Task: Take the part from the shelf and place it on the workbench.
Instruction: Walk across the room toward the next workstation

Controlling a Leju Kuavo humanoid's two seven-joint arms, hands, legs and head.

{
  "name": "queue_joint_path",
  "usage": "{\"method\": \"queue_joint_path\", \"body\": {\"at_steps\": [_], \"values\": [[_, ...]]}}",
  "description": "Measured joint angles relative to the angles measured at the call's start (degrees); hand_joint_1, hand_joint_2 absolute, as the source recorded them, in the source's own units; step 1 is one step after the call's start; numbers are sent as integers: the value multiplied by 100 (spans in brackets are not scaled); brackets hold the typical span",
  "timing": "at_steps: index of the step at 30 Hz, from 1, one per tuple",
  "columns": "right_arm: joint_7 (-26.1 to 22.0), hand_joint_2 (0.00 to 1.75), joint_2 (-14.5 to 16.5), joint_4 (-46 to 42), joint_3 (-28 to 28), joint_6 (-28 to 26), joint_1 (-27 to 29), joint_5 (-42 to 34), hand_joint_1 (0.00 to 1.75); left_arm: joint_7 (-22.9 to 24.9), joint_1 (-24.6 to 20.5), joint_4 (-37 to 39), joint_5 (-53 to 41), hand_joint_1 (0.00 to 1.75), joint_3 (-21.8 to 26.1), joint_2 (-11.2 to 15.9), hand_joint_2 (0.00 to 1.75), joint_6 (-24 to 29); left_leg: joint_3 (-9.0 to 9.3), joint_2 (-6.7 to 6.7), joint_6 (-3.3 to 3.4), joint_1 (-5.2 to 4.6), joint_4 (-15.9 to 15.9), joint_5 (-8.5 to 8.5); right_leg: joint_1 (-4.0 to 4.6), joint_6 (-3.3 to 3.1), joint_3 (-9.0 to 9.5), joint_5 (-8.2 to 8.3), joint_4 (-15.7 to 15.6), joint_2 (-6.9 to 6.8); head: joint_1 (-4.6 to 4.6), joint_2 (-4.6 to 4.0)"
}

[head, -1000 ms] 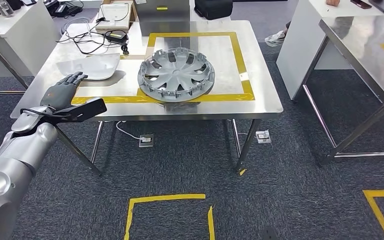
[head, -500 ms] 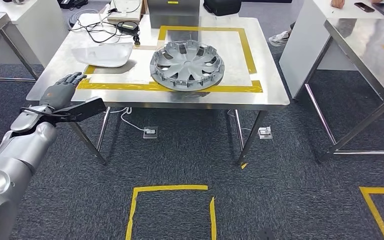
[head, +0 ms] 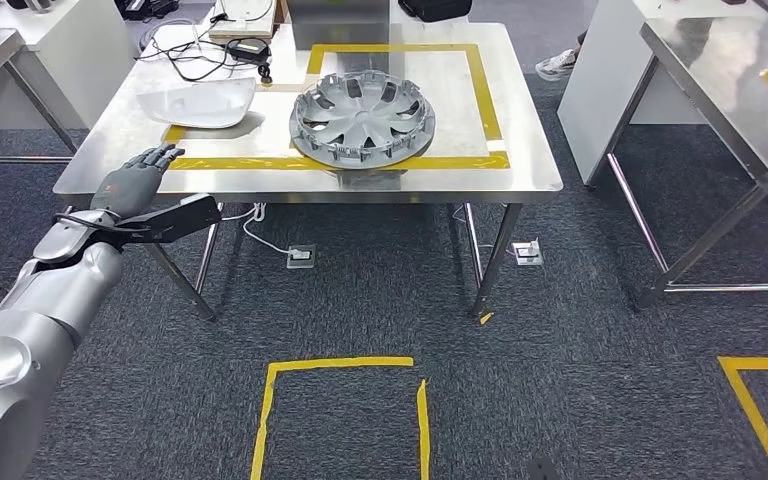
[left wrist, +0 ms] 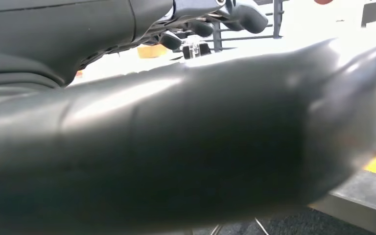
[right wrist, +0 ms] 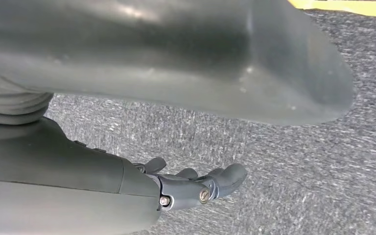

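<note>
Left hand [head: 132, 180] raised at about 9 o'clock in the head view, beside the near-left corner of the workbench [head: 520, 170] and apart from it. Fingers spread wide and straight, holding nothing. By my reading, it is kept up and off the table edge so it clears the steel top.

White moulded panel [head: 200, 100] lies at about 11 o'clock on the bench, outside the yellow tape rectangle [head: 490, 100]. Cables and a power brick [head: 245, 48] sit beyond it, toward the far edge.

The part, a silver wheel cover [head: 362, 118], lies near 12 o'clock, spoke ribs up. Its body is inside the taped rectangle; its near rim overlaps the front tape strip. It rests flat on the steel with no hand touching it. Judged from that, the placing looks done, and the tape likely marks the drop zone.

Right hand [right wrist: 196, 186] hangs over grey carpet [right wrist: 284, 147] in its wrist view. Fingers open and extended, empty. Probably idle at the robot's side, since nothing remains to carry.

A second steel table [head: 730, 90] stands at 2 o'clock, well apart.
</note>
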Motion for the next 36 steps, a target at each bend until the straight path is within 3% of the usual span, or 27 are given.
{"method": "queue_joint_path", "body": {"at_steps": [2, 3, 4, 6, 8, 11, 12, 14, 16, 17, 18, 19, 21, 23, 24, 26, 28, 29, 31, 32, 33, 34, 36], "values": [[-15, 0, 0, 0, 0, 7, 5, 9, 0, -1, 33, 13, 1, 0, 4, 14, 0, 2, -161, 0, -37, 7, 620, -302, -1, -11, -98, 63, 19, -5, 0, 0], [-24, 0, 0, 0, 0, 12, 6, 18, 0, -5, 54, 20, 2, 0, 5, 22, 0, 5, -137, 2, -53, 14, 716, -310, -3, -4, -148, 93, 33, -7, 1, 0], [-34, 0, 0, 0, 0, 17, 6, 30, 0, -12, 69, 22, 2, 0, 9, 31, 0, 10, -11, 4, -66, 24, 598, -221, -10, 9, -196, 119, 51, -8, 2, 0], [-48, 0, -1, 0, 0, 25, 5, 50, 0, -33, 71, 16, 2, 0, 18, 48, 0, 26, 439, 12, -84, 43, -63, -5, -21, 50, -290, 159, 105, -9, 2, 0], [-49, 0, -4, 0, 0, 30, 2, 58, 0, -57, 58, 4, 3, 0, 26, 61, 0, 36, 731, 2, -38, 27, -560, 71, -14, 115, -375, 202, 161, -9, 9, 0], [-33, 0, -7, 0, 0, 32, 12, 58, 0, -87, 72, 3, 2, 0, 28, 61, 0, 35, 693, -10, 104, 9, -637, 112, -7, 219, -445, 284, 184, -1, 32, 0], [-23, 0, -6, 0, 0, 32, 16, 57, 0, -92, 74, 4, 0, 0, 28, 55, 0, 34, 658, -7, 155, 13, -639, 152, -15, 253, -481, 245, 225, 4, 34, 0], [-3, 0, -5, 0, 0, 32, 21, 53, 0, -94, 63, 3, -4, 0, 28, 40, 0, 33, 558, 4, 253, 28, -653, 250, -30, 315, -645, -97, 593, 17, 46, 0], [9, 0, -7, 0, 0, 32, 21, 49, 0, -93, 56, 3, -13, 0, 28, 28, 0, 28, 436, 6, 293, 21, -649, 345, -30, 349, -879, -593, 1309, 23, 57, 0], [12, 0, -8, 0, 0, 32, 20, 48, 0, -93, 57, 5, -20, 0, 28, 20, 0, 23, 375, 4, 295, 16, -646, 391, -29, 353, -946, -730, 1615, 24, 57, 0], [12, 0, -9, 0, 0, 32, 20, 45, 0, -93, 59, 7, -28, 0, 28, 13, 0, 19, 318, 3, 293, 11, -644, 435, -26, 347, -936, -752, 1761, 26, 58, 0], [10, 0, -9, 0, 0, 32, 19, 42, 0, -93, 59, 9, -37, 0, 28, 4, 0, 14, 264, 1, 287, 7, -641, 479, -21, 330, -822, -671, 1703, 27, 59, 0], [4, 0, -11, 0, 0, 32, 14, 34, 0, -93, 50, 4, -47, 0, 28, -10, 0, 11, 180, 0, 262, 3, -638, 559, 0, 262, -327, -420, 1042, 33, 63, 0], [-4, 0, -19, 0, 0, 32, 5, 29, 0, -94, 30, -5, -49, 0, 28, -23, 0, 8, 128, 6, 209, -2, -645, 637, 43, 193, 105, -335, 356, 39, 66, 0], [-8, 0, -23, 0, 0, 31, 3, 26, 0, -94, 19, -9, -50, 0, 28, -33, 0, 2, 115, 9, 176, 3, -656, 680, 67, 169, 187, -346, 194, 42, 81, 0], [-11, 0, -23, 0, 0, 29, 6, 19, 0, -94, 8, -10, -55, 0, 28, -53, 0, -15, 100, 8, 102, 8, -700, 769, 80, 120, 170, -280, 129, 42, 113, 0], [-15, 0, -21, 0, 0, 28, -1, 15, 0, -93, -2, -9, -60, 0, 28, -63, 0, -22, 42, 2, 42, 10, -631, 665, 52, 42, 120, -166, 65, 21, 126, 0], [-20, 0, -20, 0, 0, 28, -4, 15, 0, -92, -10, -6, -61, 0, 28, -63, 0, -22, -23, 1, 15, 10, -454, 476, 33, 6, 81, -100, 36, 10, 120, 0], [-27, 0, -20, 0, 0, 28, -1, 15, 0, -90, -22, 4, -62, 0, 28, -62, 0, -29, -207, 1, -35, 19, 212, -41, 29, -34, -37, 6, 28, 2, 111, 0], [-27, 0, -20, 0, 0, 28, 2, 15, 0, -89, -21, 13, -62, 0, 28, -63, 0, -39, -279, 1, -57, 21, 561, -213, 29, -34, -103, 58, 31, 1, 109, 0], [-27, 0, -20, 0, 0, 28, 5, 15, 0, -87, -18, 22, -63, 0, 28, -63, 0, -51, -293, 2, -73, 23, 791, -269, 28, -30, -172, 109, 36, -1, 109, 0], [-26, 0, -20, 0, 0, 28, 6, 15, 0, -87, -16, 29, -63, 0, 28, -64, 0, -62, -219, 3, -83, 25, 837, -209, 24, -20, -242, 160, 44, -3, 108, 0], [-26, 0, -19, 0, 0, 28, 5, 10, 0, -89, -27, 34, -64, 0, 28, -68, 0, -78, 216, 6, -86, 32, 355, 42, 13, 19, -376, 254, 76, -7, 109, 0]]}}
